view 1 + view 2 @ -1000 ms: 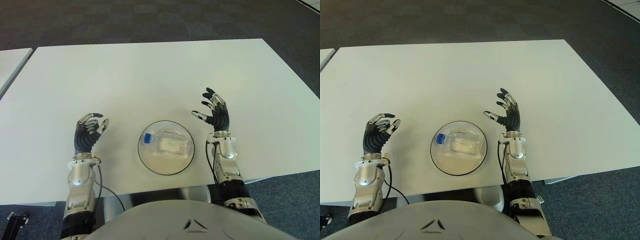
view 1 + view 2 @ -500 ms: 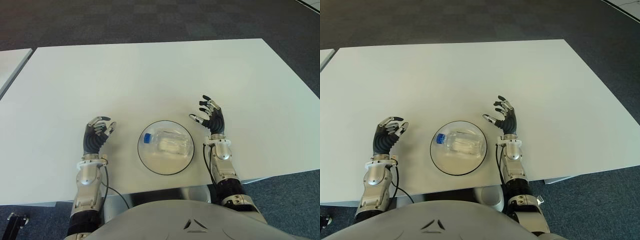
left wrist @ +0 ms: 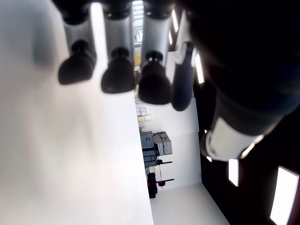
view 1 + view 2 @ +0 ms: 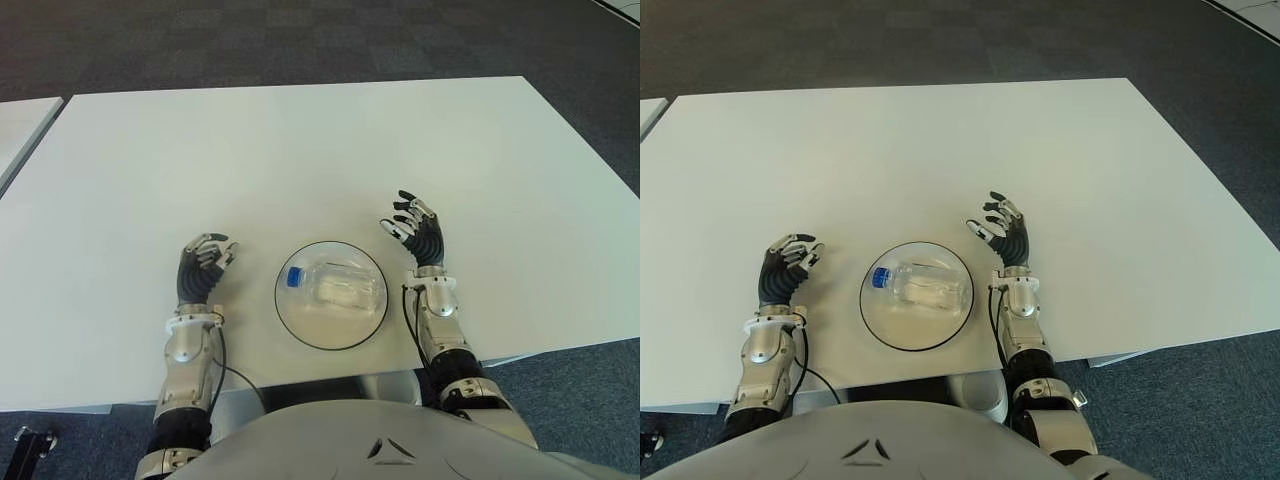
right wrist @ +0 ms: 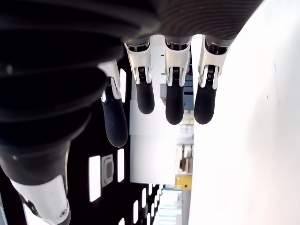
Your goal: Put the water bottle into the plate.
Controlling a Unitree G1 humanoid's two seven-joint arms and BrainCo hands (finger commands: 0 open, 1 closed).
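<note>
A clear water bottle point(image 4: 333, 286) with a blue cap lies on its side in the round glass plate point(image 4: 331, 338) near the table's front edge. My left hand point(image 4: 201, 268) shows to the left of the plate, fingers loosely curled, holding nothing. To the plate's right, my right hand point(image 4: 417, 230) is raised with its fingers point(image 5: 174, 100) spread and nothing in them. Neither hand touches the bottle or the plate.
The white table point(image 4: 300, 150) stretches far back and to both sides. A second white table's corner point(image 4: 20, 125) shows at the far left. Dark carpet lies beyond the table edges.
Both hands have come down a little, and my left hand has drawn in towards the plate. The bottle and plate have not moved.
</note>
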